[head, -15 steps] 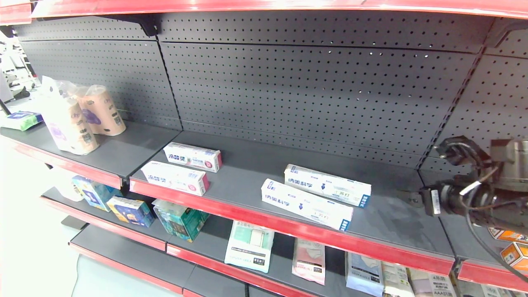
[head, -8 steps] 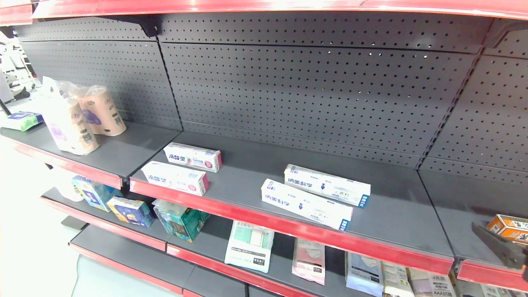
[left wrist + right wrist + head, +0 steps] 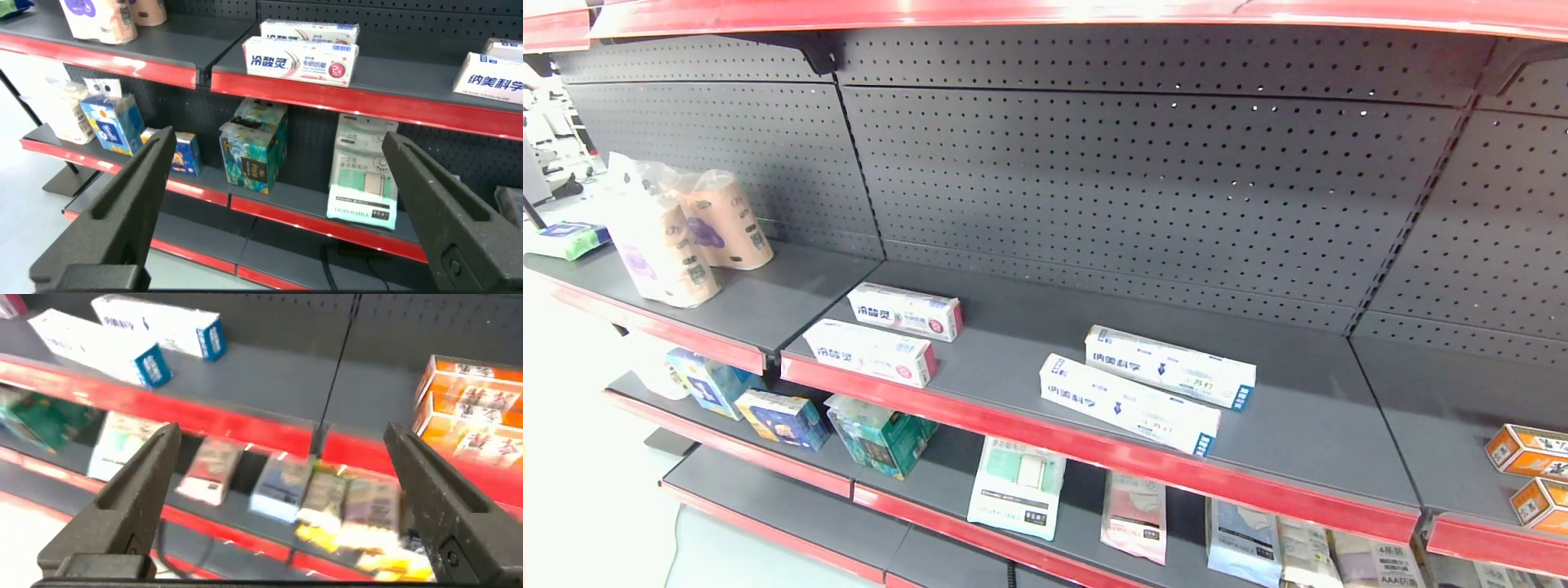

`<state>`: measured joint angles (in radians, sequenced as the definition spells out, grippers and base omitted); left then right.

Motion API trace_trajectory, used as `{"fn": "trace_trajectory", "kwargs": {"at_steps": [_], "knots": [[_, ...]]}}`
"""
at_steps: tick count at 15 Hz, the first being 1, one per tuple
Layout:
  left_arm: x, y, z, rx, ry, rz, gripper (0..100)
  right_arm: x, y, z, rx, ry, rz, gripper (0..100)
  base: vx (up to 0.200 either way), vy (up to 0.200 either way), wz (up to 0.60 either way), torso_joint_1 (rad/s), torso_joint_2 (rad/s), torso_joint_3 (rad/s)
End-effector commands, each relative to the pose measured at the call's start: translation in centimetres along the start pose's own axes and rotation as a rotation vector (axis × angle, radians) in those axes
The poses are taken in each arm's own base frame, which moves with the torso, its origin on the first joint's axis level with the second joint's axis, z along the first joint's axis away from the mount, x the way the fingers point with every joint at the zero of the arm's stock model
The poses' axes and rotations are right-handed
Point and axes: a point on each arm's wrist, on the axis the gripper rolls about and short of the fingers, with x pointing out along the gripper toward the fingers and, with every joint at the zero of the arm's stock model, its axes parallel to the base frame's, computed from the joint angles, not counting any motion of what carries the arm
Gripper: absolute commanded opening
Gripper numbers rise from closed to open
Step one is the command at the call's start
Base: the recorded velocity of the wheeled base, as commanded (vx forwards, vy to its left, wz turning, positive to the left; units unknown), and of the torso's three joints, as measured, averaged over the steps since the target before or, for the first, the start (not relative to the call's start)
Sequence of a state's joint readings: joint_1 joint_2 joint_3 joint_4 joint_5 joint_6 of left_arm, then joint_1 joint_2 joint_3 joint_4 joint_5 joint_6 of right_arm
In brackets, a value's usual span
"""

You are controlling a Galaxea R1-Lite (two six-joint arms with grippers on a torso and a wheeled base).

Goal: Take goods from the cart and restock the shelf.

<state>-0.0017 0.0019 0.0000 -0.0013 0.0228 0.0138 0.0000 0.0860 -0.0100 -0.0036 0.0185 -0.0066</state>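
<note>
Head view: one second back the right arm lay over the right bay of the shelf (image 3: pixel 1094 318) at 4 o'clock. Half a second back just a jaw tip remained at that edge. Now the arm has drawn clear, and two orange boxes (image 3: pixel 1529 451) lie side by side there, close to the red front rail. Reading: that placement is finished, and the next cycle should start at the cart. In the middle bay, two blue-and-white boxes (image 3: pixel 1131 404) sit toward 6 o'clock and two pink-and-white boxes (image 3: pixel 870 353) toward 8 o'clock. The paper rolls (image 3: pixel 658 237) stand at 9 o'clock. None of these has shifted. Left wrist view: the left jaws are spread wide with nothing between them. The arm is held low and aimed level at the shelf front, facing the tier below, which holds a green box (image 3: pixel 255 145) and a white pack (image 3: pixel 365 175). Right wrist view: the right jaws are likewise wide apart and empty. The wrist stands back from the shelf, pointed at the red rail where two bays meet. The orange boxes lie to one side on the board above, the blue-and-white boxes to the other.
</note>
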Motion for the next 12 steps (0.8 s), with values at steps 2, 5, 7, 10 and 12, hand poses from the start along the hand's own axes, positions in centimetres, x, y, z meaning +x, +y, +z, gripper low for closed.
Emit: {"fn": "trace_trajectory", "kwargs": {"at_steps": [2,5,7,10,12], "knots": [[0.0,-0.02,0.0,0.001,-0.001,-0.007,100,-0.57,0.0,-0.51,0.004,-0.074,-0.003,100,0.0,0.0,0.0,0.0,0.0,0.0],[0.0,-0.01,-0.01,-0.002,0.001,-0.006,100,-0.57,-0.04,-0.51,0.009,-0.074,-0.02,100,0.0,0.0,0.0,0.0,0.0,0.0],[0.0,-0.01,-0.01,-0.002,0.001,-0.006,100,-0.57,-0.03,-0.51,0.011,-0.074,-0.019,100,0.0,0.0,0.0,0.0,0.0,0.0],[0.0,-0.02,0.0,-0.002,-0.001,-0.007,100,-0.57,-0.03,-0.51,0.012,-0.074,-0.019,100,0.0,0.0,-0.6,-0.001,0.0,0.006],[0.0,-0.02,-0.01,-0.002,0.001,-0.007,100,-0.57,-0.03,-0.51,0.012,-0.074,-0.019,100,0.0,0.0,-0.6,0.017,0.0,-0.002]]}}
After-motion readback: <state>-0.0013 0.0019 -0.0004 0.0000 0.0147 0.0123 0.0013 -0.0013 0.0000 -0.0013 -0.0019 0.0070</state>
